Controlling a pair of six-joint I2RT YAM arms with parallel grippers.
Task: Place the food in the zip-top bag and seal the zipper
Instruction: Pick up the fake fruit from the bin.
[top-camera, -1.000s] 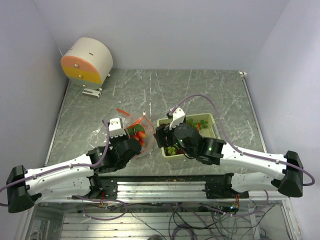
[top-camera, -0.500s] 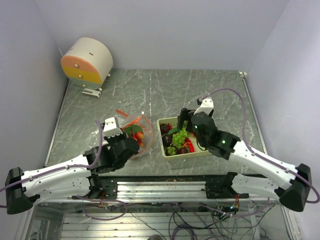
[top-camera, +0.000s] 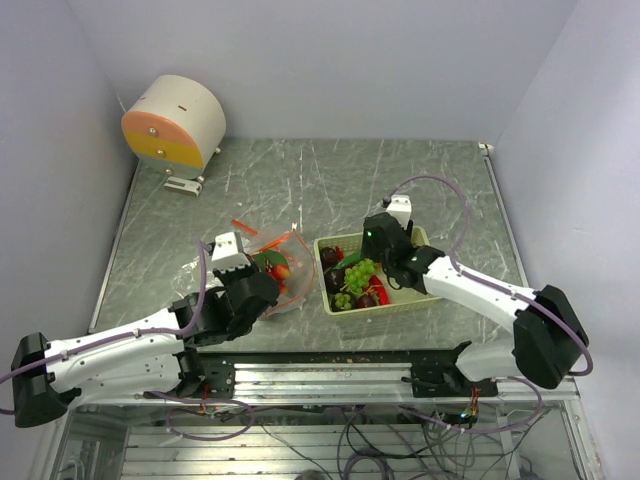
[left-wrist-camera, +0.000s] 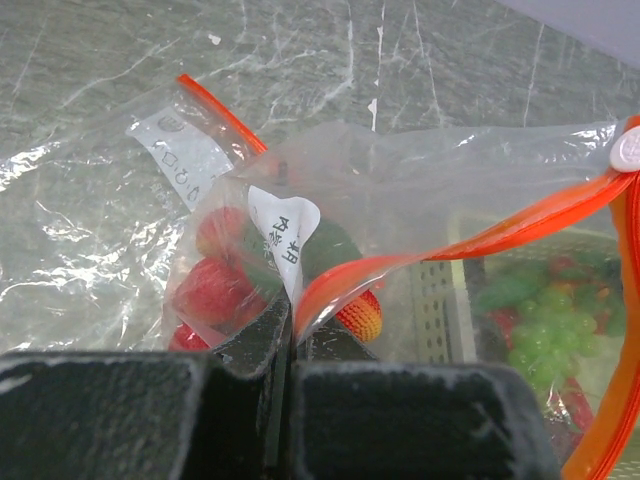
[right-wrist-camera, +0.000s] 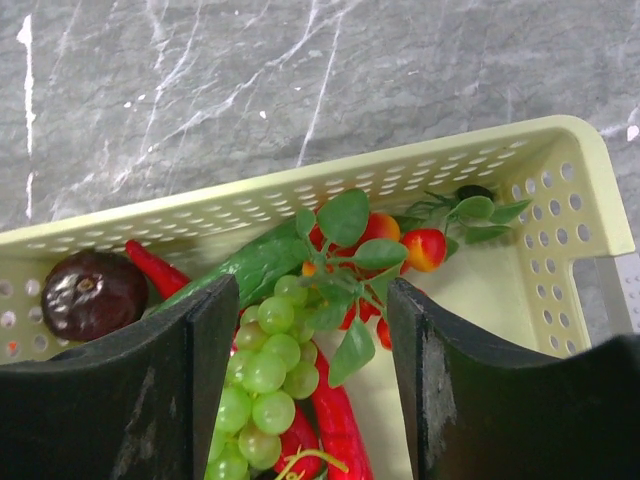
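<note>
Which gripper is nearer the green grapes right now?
Right. The right gripper hangs open over a leafy sprig beside the green grapes; the left gripper is clamped on the zip-top bag, beside the basket.

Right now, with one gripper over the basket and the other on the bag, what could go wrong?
1. The right gripper hangs open over a leafy sprig, tangled with the grapes and a chili in the basket; closing here may catch several pieces or only leaves.
2. The left gripper pinches only a thin fold of the zip-top bag near the zipper; it could slip and the mouth collapse.
</note>
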